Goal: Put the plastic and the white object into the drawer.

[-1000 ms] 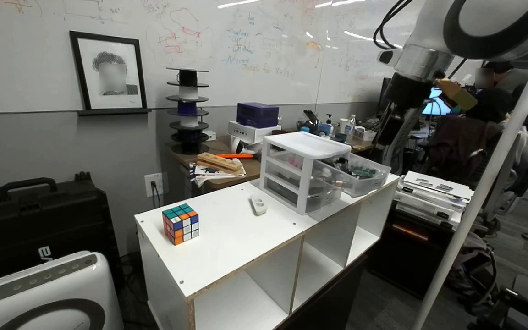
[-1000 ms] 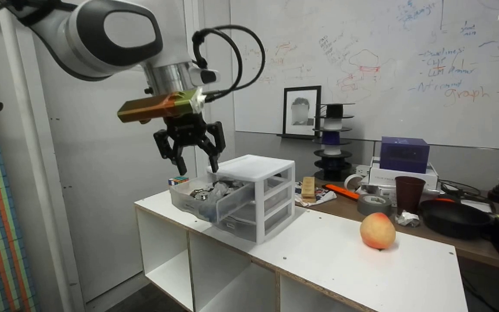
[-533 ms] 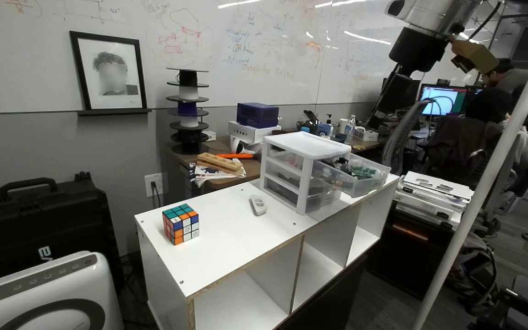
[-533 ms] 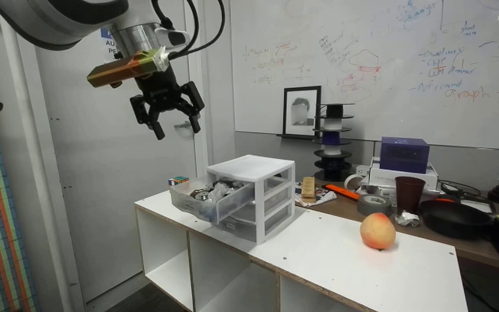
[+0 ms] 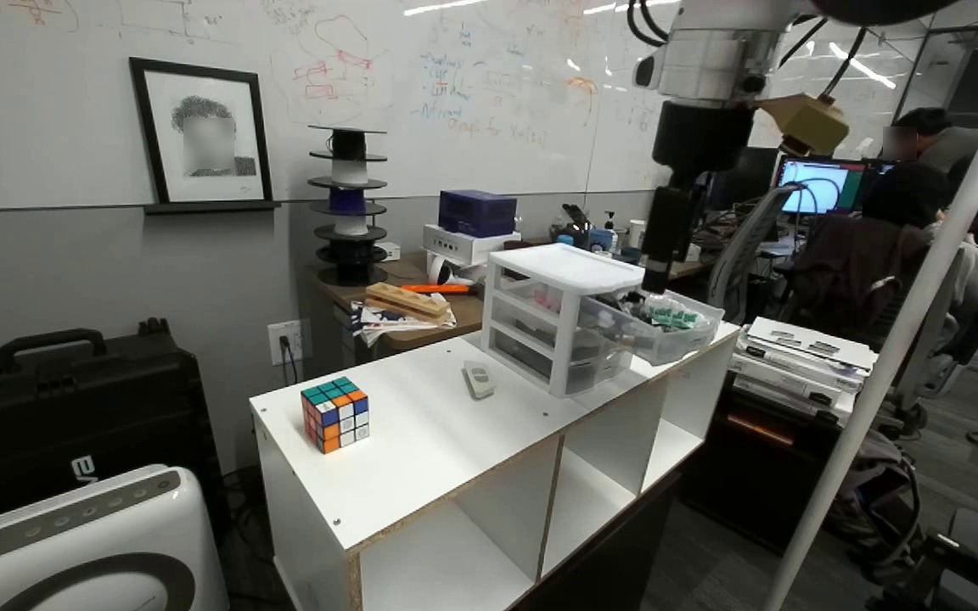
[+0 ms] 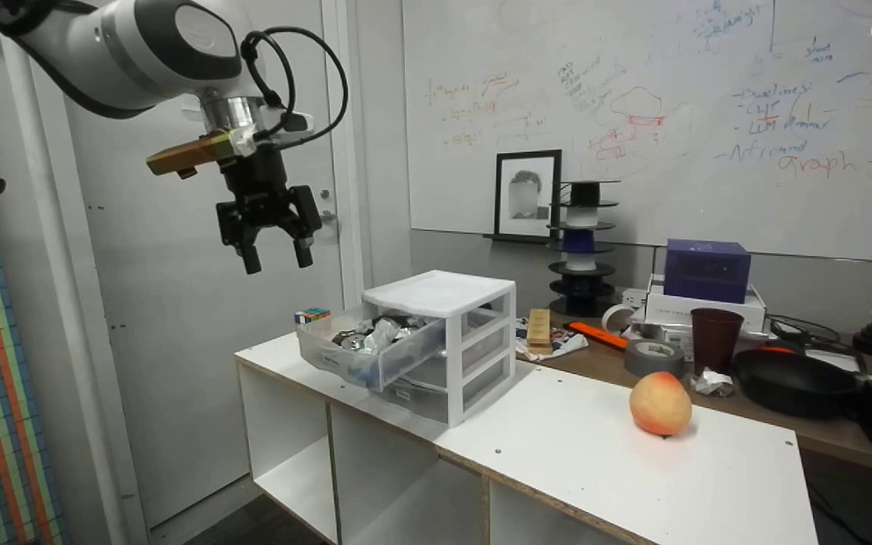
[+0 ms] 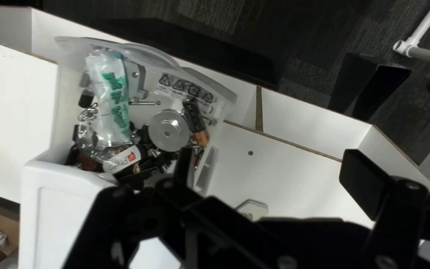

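Observation:
The white object (image 5: 479,379), a small whitish-grey remote-like item, lies on the white shelf top between the puzzle cube and the chest. In the wrist view it (image 7: 254,209) is partly covered by my gripper; the chest hides it in an exterior view. The top drawer (image 5: 693,346) of the translucent chest is pulled out; it also shows in an exterior view (image 6: 330,363). The plastic (image 7: 108,101), a clear bag with green print, lies inside it among small parts. My gripper (image 6: 278,261) is open and empty, in the air above the drawer's level; its fingers (image 7: 273,168) are wide apart.
The chest's white top (image 6: 440,291) stands higher than the open drawer. A puzzle cube (image 5: 335,414) sits at one end of the shelf top. A peach-like fruit (image 6: 660,403) sits at the other. A white pole (image 5: 896,339) stands near the arm.
My open gripper rose away from the drawer, then came partly back down and turned more upright, shifting left in both exterior views. The white object, drawer and cube have not moved.

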Tool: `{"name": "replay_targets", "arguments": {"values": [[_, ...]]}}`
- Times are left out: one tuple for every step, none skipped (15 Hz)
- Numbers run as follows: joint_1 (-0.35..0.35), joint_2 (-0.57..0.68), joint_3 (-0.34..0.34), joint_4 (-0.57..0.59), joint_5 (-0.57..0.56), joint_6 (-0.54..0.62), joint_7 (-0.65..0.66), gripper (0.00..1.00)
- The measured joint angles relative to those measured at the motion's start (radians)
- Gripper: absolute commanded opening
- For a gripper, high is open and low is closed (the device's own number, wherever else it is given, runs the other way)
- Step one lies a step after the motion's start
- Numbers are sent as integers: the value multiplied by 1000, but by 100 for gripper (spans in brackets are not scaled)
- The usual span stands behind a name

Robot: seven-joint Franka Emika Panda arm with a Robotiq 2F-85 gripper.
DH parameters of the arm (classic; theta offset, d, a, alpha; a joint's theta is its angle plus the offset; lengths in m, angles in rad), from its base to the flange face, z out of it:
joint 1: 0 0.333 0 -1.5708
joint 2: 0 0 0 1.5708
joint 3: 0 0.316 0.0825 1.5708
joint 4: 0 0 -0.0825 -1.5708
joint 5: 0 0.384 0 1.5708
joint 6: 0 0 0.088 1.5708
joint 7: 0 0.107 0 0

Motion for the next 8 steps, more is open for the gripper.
{"name": "replay_targets", "arguments": {"values": [[12,37,5,31,0,-9,35,100],[24,72,6,62,6,-15,63,100],[35,105,6,95,17,-24,87,100],[43,136,6,126,29,-26,114,100],[48,162,6,154,36,-26,142,100],[51,187,6,179,38,-26,176,100],[53,208,5,199,38,-22,211,100],[55,229,3,217,38,-19,242,100]]}}
